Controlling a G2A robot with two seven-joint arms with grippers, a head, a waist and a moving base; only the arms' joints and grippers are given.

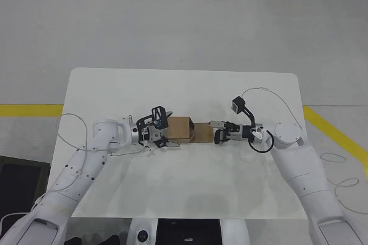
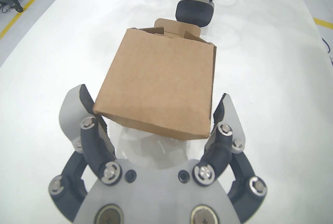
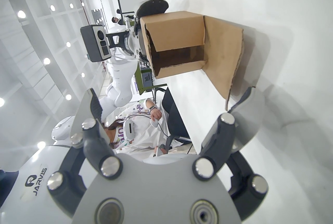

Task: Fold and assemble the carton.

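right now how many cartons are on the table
1: the carton lies on the table between the left gripper and the right gripper, open end toward the right one.

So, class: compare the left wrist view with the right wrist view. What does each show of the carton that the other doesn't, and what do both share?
Only the left wrist view: the carton seen on its closed upper side, with the left gripper open around its near end.
Only the right wrist view: the open end, dark and hollow inside, and the right gripper spread open, holding nothing.
Both: the same brown carton, its flap lying on the white table, and the other arm beyond the carton.
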